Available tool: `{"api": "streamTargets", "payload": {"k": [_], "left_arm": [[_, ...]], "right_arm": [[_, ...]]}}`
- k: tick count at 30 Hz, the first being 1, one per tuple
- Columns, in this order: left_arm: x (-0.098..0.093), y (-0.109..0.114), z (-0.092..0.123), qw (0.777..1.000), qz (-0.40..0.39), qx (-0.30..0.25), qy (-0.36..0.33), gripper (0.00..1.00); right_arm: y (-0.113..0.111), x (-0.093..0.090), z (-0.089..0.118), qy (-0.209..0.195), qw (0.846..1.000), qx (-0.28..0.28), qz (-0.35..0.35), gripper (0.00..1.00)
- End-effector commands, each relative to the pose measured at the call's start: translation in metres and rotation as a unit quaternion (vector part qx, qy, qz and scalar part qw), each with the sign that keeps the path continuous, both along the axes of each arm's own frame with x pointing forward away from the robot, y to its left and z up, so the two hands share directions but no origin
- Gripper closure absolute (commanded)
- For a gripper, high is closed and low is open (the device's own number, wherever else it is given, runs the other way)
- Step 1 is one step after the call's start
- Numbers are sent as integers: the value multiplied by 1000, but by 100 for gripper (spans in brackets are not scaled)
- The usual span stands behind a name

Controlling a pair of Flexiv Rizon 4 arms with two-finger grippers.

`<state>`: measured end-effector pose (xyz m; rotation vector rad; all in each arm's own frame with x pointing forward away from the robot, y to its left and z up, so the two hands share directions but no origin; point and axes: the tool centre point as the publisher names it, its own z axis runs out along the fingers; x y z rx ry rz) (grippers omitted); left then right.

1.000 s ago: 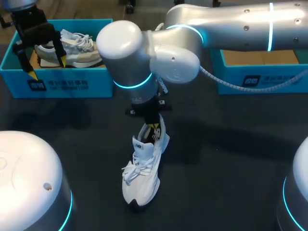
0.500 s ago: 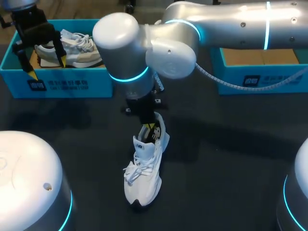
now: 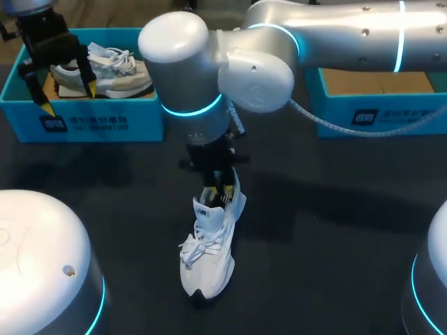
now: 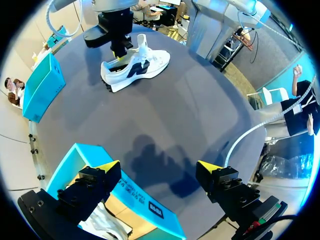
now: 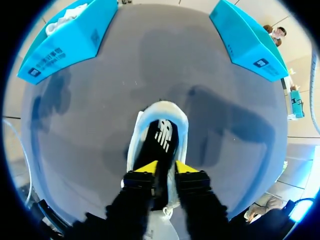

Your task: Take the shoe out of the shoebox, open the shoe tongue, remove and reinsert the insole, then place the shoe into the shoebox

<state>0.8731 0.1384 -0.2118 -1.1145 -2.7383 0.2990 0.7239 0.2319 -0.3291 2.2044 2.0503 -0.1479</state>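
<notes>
The right gripper (image 5: 164, 169) stands narrow over the mouth of the shoe (image 3: 206, 262), and its yellow tips look pinched on the near end of the black insole (image 5: 161, 135); I judge it to be holding that insole, though the contact itself is partly hidden. From the tips the insole runs straight ahead, along the shoe's long axis, toward the heel. The laces and toe lie behind and under the wrist. So a pull would likely have to go up and back along that axis, not across it.

The shoe stands upright on the dark table (image 3: 335, 230), heel toward the boxes and toe toward the robot's base. The right arm reaches it from the shoe's right side and is much the nearer arm.

The left gripper (image 4: 159, 170) hangs wide open, holding nothing, well beyond the shoe's heel and to its left. It is above the shoebox (image 3: 84, 122), where another shoe (image 3: 105, 70) lies. A second box (image 3: 377, 115) sits beyond the heel on the shoe's right.
</notes>
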Motion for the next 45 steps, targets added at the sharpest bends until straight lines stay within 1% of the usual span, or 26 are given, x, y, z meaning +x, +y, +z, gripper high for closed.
{"api": "streamTargets", "payload": {"k": [1,10,15,16,17,19,20,23,28,31,33,35,37,38,39,40,42,43,44,45], "left_arm": [[1,1,0,1000,-1,1,1,0],[1,1,0,1000,-1,1,1,0],[1,1,0,1000,-1,1,1,0],[1,1,0,1000,-1,1,1,0],[1,1,0,1000,-1,1,1,0],[1,1,0,1000,-1,1,1,0],[1,1,0,1000,-1,1,1,0],[1,1,0,1000,-1,1,1,0],[1,1,0,1000,-1,1,1,0],[1,1,0,1000,-1,1,1,0],[1,1,0,1000,-1,1,1,0],[1,1,0,1000,-1,1,1,0],[1,1,0,1000,-1,1,1,0],[1,1,0,1000,-1,1,1,0],[1,1,0,1000,-1,1,1,0],[1,1,0,1000,-1,1,1,0],[1,1,0,1000,-1,1,1,0],[1,1,0,1000,-1,1,1,0],[1,1,0,1000,-1,1,1,0],[1,1,0,1000,-1,1,1,0]], "right_arm": [[-1,-13,-4,-24,996,6,-84,53],[-3,-17,-8,-21,995,7,-98,54],[-6,-22,-9,-19,994,8,-111,51],[-6,-24,-8,-18,993,8,-115,36],[-6,-26,-8,-18,993,8,-115,27],[-6,-28,-7,-18,993,8,-120,20],[-6,-30,-7,-19,992,8,-122,16],[-6,-33,-4,-21,992,9,-125,9],[-7,-37,-7,-20,991,12,-134,8],[-9,-39,-13,-18,990,22,-138,16],[-10,-39,-18,-16,990,29,-140,30],[-13,-39,-24,-15,989,37,-142,35],[-15,-38,-29,-13,989,44,-144,36],[-15,-38,-31,-14,988,48,-145,42],[-16,-38,-31,-15,988,49,-145,50],[-16,-38,-31,-15,988,50,-145,54],[-16,-37,-32,-16,988,51,-145,77],[-16,-37,-31,-16,988,52,-145,93],[-15,-36,-30,-16,988,51,-144,100],[-14,-36,-28,-16,988,49,-143,100]]}}
